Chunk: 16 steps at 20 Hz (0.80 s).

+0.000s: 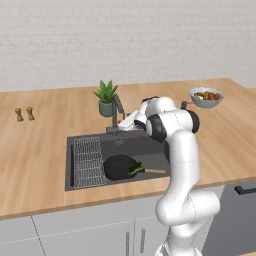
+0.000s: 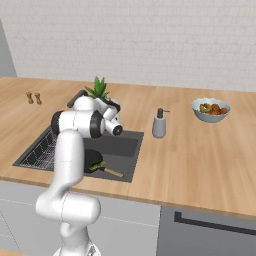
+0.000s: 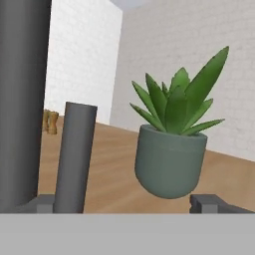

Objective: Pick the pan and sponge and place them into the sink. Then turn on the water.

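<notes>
The black pan [image 1: 118, 166] lies in the sink [image 1: 120, 143] with its wooden handle [image 1: 155, 171] pointing right. The green sponge [image 1: 136, 169] rests on the pan's right edge. From the right base view the pan [image 2: 92, 161] and sponge [image 2: 97, 165] show beside my arm. My gripper [image 1: 129, 123] hangs open and empty at the sink's back rim, just right of the dark tap [image 1: 117, 111]. In the hand view my gripper [image 3: 127, 206] has wide-apart fingertips [image 3: 211, 203], and the tap's thick column [image 3: 22, 99] and thinner lever [image 3: 74, 157] stand close at the left. No water is in view.
A wire rack [image 1: 89, 161] lies in the sink's left part. A potted plant [image 1: 106, 97] stands behind the tap. A soap dispenser [image 2: 159, 123] and a fruit bowl [image 1: 206, 97] sit to the right. Two small shakers [image 1: 24, 114] stand far left.
</notes>
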Motion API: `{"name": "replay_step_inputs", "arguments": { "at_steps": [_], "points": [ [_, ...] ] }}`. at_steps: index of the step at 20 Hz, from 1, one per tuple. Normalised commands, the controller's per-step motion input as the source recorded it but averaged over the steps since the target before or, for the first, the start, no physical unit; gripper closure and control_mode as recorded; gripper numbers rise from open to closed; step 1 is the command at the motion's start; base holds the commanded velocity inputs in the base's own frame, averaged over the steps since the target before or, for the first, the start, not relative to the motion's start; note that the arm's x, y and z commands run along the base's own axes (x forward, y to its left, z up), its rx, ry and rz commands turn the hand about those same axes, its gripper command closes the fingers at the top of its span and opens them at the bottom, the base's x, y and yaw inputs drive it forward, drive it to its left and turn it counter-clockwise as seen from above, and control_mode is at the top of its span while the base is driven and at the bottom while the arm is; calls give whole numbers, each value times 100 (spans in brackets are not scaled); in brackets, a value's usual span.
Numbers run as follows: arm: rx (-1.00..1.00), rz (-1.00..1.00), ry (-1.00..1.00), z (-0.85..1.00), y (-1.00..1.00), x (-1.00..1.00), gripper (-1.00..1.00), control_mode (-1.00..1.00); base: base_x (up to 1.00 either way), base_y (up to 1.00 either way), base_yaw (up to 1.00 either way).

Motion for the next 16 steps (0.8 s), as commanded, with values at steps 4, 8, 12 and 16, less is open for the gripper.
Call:
{"name": "replay_step_inputs", "arguments": {
  "at_steps": [4,8,12,16],
  "points": [
    [7,-2,0,0,0,10,100,-100,0,0,0],
    [11,-9,0,0,-22,1,100,-100,0,0,0],
    [1,-22,-3,0,-34,2,100,-100,0,0,0],
    [0,-19,0,0,-62,4,100,-100,0,0,0]
  ]
}}
